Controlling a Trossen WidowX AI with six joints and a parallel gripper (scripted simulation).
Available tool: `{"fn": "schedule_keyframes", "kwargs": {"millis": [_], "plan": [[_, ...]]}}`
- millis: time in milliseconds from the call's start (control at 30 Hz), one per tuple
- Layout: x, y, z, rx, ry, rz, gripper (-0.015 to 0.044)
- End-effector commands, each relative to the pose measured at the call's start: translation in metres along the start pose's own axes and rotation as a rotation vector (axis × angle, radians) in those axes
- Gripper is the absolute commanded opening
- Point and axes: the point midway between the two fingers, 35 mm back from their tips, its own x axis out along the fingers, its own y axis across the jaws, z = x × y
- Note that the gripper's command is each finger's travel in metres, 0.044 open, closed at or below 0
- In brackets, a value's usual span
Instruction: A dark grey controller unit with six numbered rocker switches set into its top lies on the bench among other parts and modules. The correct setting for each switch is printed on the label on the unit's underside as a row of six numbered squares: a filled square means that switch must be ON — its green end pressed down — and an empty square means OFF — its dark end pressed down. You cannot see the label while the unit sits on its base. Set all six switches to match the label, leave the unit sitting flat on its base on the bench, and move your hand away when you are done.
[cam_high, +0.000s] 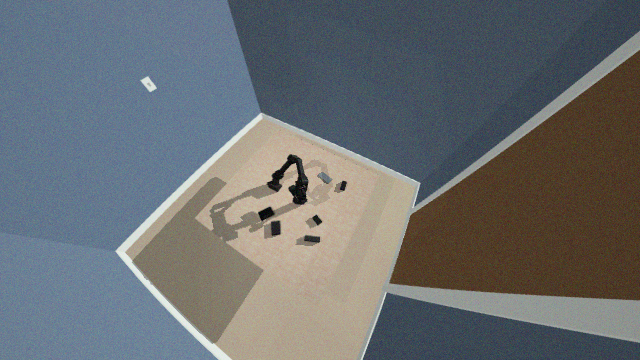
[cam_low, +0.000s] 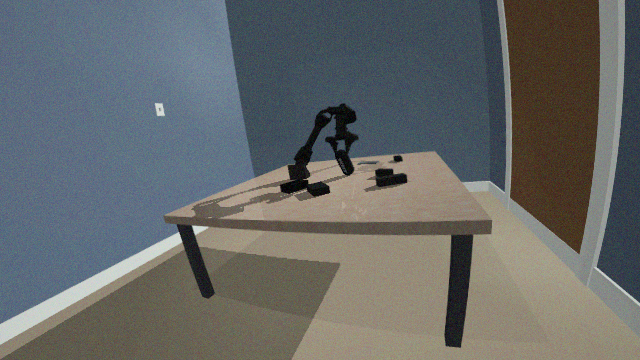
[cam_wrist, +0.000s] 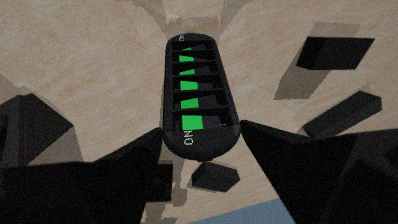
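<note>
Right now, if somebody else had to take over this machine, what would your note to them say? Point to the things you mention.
Gripper (cam_high: 300, 192) (cam_low: 343, 151) (cam_wrist: 201, 128): closed on the controller unit (cam_high: 296, 201) (cam_low: 344, 163) (cam_wrist: 202, 144).
Unit: held tilted above the bench (cam_low: 410, 210) (cam_wrist: 100, 65), switches facing the wrist camera.
Done: unit lifted. Label not visible; whether any switch matches it, I cannot tell.
Left: read the label, match all six switches, set the unit flat on its base, move away.

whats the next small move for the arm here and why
Probably tilt the controller unit further over, underside toward a camera: the gripper holds it raised and tilted above the bench, but the wrist view shows only its switch face, so the label that sets each switch cannot be read.
</note>
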Motion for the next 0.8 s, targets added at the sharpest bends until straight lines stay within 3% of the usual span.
{"fn": "schedule_keyframes", "kwargs": {"millis": [0, 767], "plan": [[0.000, -0.001, 0.009, -0.005, -0.002, 0.002, 0.0336], [-0.006, -0.001, 0.028, -0.005, 0.047, 0.002, 0.0336]]}}
